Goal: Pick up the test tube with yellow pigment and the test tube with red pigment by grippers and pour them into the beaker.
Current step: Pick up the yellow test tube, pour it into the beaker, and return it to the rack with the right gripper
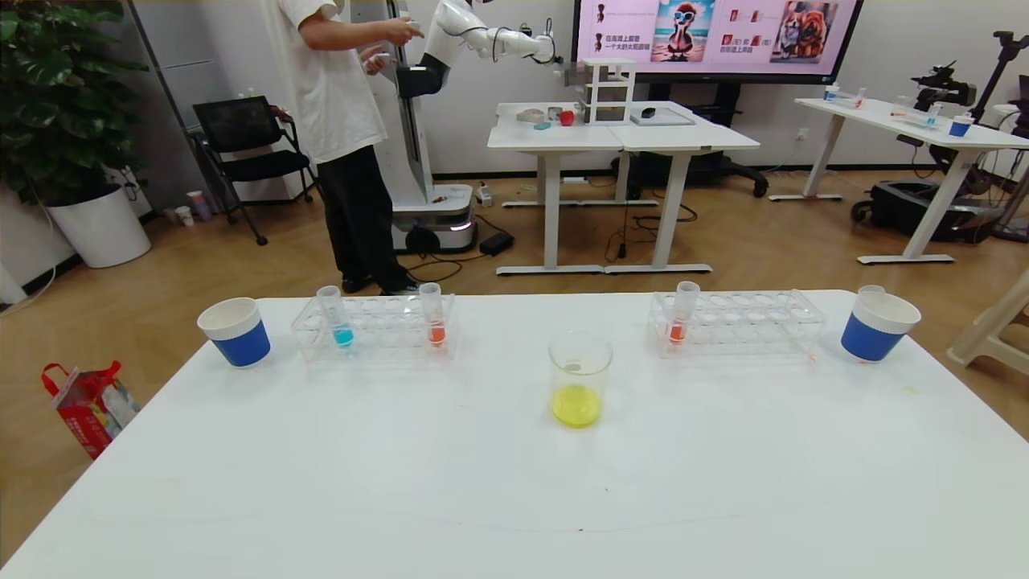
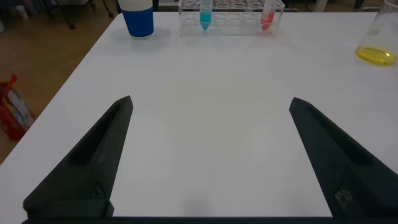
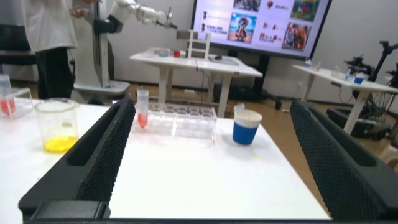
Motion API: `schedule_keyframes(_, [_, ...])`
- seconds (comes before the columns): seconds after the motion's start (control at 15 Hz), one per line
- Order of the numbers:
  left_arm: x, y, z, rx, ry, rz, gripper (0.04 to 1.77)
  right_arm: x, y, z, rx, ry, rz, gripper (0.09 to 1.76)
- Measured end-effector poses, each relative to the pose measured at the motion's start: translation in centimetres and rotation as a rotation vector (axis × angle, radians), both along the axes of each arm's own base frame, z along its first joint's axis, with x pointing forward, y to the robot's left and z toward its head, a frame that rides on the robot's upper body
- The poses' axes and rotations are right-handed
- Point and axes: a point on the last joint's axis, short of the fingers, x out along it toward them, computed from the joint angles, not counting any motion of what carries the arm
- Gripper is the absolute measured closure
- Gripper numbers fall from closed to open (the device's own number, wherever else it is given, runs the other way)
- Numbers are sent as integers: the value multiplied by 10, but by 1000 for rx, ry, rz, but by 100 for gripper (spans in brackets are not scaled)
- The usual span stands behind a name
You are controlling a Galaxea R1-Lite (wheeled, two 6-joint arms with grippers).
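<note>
The beaker stands mid-table with yellow liquid in its bottom; the beaker also shows in the right wrist view. One test tube with red pigment stands in the left rack, and another red test tube in the right rack. No test tube with yellow pigment shows in any view. Neither arm appears in the head view. My left gripper hangs open over bare table, well short of the left rack. My right gripper is open too, empty, facing the right rack's red tube.
A tube with blue liquid shares the left rack. Blue-and-white paper cups stand at the far left and far right; a clear tube top pokes from the right one. A person and another robot stand beyond the table.
</note>
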Motion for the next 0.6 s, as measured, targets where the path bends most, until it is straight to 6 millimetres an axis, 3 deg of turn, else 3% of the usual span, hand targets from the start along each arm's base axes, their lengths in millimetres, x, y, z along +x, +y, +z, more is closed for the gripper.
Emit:
schedule_keyframes(0.27, [0, 0, 0, 1, 0, 0, 6, 11, 0, -46, 5, 280, 9, 11])
schedule_keyframes(0.6, [0, 0, 0, -2, 0, 1, 6, 12, 1, -53, 29, 338, 33, 11])
